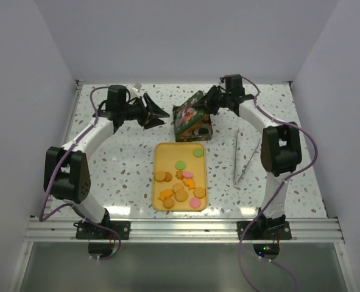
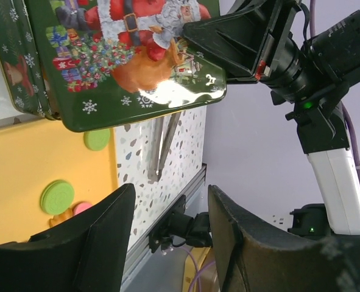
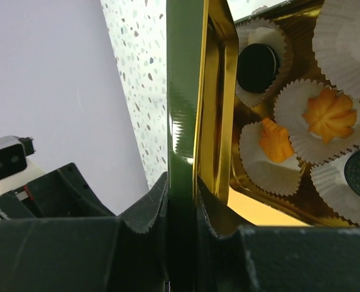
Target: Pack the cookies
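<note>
Several cookies [image 1: 180,182], orange, tan, pink and green, lie on a yellow tray [image 1: 167,155]. Behind the tray stands a green Christmas tin [image 1: 195,129]. Its Santa-printed lid [image 1: 187,109] is tilted up over it. My right gripper [image 1: 208,103] is shut on the lid's edge [image 3: 183,91], seen close in the right wrist view [image 3: 183,188]. The tin's gold inside [image 3: 289,204] holds white paper cups with orange cookies [image 3: 329,112] and two black ones [image 3: 257,61]. My left gripper [image 1: 159,113] is open and empty left of the tin. The left wrist view [image 2: 170,207] shows the lid [image 2: 131,61] and green cookies [image 2: 56,196].
Metal tongs [image 1: 240,158] lie on the speckled table right of the tray, also in the left wrist view [image 2: 161,146]. White walls stand at the back and both sides. An aluminium rail [image 1: 186,228] runs along the near edge.
</note>
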`<action>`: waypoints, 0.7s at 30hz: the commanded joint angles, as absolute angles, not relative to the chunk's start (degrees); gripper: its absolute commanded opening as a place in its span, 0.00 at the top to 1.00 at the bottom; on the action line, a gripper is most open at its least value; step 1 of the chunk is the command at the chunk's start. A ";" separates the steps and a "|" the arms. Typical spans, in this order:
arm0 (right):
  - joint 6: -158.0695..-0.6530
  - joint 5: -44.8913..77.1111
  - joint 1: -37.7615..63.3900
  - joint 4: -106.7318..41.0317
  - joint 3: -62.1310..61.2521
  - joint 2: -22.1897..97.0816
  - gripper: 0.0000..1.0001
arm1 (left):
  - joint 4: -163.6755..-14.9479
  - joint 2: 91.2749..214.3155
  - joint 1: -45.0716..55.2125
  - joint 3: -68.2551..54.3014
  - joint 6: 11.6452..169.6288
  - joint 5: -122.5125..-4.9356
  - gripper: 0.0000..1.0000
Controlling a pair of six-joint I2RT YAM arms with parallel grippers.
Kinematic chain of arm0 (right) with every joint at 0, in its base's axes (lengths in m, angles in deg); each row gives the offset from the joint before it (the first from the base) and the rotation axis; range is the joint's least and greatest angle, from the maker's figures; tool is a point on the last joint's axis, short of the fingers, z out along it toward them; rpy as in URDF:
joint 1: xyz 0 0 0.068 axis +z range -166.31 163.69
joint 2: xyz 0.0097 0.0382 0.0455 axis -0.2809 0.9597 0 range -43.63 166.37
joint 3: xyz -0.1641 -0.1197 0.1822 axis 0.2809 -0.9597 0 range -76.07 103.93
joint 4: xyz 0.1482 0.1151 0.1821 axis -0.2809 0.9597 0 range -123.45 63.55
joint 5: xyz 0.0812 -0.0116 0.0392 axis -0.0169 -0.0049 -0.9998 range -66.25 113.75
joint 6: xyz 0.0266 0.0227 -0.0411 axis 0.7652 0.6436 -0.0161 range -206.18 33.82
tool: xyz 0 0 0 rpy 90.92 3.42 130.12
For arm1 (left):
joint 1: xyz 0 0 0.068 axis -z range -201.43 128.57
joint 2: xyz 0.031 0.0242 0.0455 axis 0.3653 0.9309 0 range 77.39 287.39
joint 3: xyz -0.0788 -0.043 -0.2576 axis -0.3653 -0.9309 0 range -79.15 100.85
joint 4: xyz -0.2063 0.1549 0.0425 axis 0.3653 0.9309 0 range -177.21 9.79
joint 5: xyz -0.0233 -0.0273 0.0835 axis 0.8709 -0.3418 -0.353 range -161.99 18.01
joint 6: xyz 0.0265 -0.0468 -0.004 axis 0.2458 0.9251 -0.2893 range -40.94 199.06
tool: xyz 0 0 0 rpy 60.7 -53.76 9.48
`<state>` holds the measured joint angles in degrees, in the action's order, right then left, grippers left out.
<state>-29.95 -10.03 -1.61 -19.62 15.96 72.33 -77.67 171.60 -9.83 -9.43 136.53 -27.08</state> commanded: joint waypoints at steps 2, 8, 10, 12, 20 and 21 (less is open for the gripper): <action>-27.38 -17.01 -3.48 -25.17 15.08 68.34 1.00 | -76.22 172.30 -11.23 -7.87 136.10 -28.74 0.44; -23.42 -23.26 -3.83 -37.04 10.07 67.37 1.00 | -80.51 177.04 -10.36 -6.38 137.15 -34.10 0.44; -23.51 -24.85 -4.18 -39.24 8.31 68.42 1.00 | -81.23 180.29 -9.04 -4.54 136.89 -34.89 0.44; -20.98 -25.64 -4.62 -44.65 6.12 68.69 1.00 | -80.97 182.23 -7.47 -2.78 136.28 -35.51 0.44; -19.29 -26.87 -6.11 -52.51 0.92 71.32 1.00 | -81.05 188.74 -5.17 1.98 133.46 -37.18 0.43; -19.47 -26.96 -6.55 -53.56 0.48 71.41 1.00 | -81.23 189.18 -5.17 2.06 133.20 -37.35 0.43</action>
